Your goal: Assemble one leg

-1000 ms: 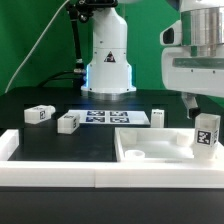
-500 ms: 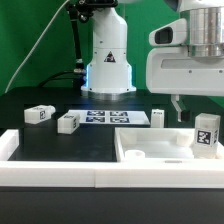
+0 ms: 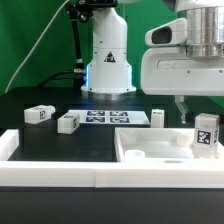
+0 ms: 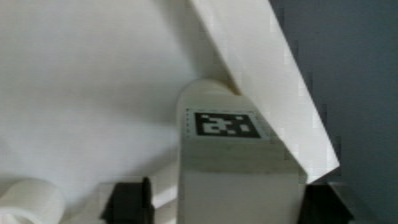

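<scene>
white arm [image 3: 108, 50], seemingly black-fingered end effector [image 3: 181, 108]

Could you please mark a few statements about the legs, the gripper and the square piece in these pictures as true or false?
1. One leg stands upright in the large white square piece. True.
2. The gripper is clamped on that leg. False: it hangs above the leg, apart from it, holding nothing.
3. Two legs lie on the black table toward the exterior view's left. True.
4. The marker board rests inside the square piece. False: it lies flat on the table behind it.
5. A small leg stands beside the marker board. True.
</scene>
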Controlling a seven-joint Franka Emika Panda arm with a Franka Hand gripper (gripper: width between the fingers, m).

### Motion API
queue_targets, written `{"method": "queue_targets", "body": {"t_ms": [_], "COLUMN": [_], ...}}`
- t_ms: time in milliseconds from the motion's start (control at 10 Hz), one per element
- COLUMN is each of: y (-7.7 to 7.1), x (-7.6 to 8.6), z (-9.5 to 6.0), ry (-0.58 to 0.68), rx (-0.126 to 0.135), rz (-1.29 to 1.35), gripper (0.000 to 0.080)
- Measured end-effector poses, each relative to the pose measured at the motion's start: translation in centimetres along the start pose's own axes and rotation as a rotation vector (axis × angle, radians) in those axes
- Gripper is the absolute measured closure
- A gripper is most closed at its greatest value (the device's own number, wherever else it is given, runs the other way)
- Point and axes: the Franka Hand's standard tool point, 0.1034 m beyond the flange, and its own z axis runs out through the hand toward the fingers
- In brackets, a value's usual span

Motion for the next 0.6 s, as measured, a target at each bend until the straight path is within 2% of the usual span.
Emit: {"method": "queue_targets", "body": {"t_ms": [100, 400, 600], "y": [0.0, 0.0, 0.23], "x": [0.01, 0.01, 0.04], "z": [0.0, -0.01, -0.08], "ry": [0.0, 0.0, 0.012], "rx": [0.001, 0.001, 0.019], "rz": [0.01, 0.055, 0.351], "gripper": [0.0511, 0.0511, 0.0511]}}
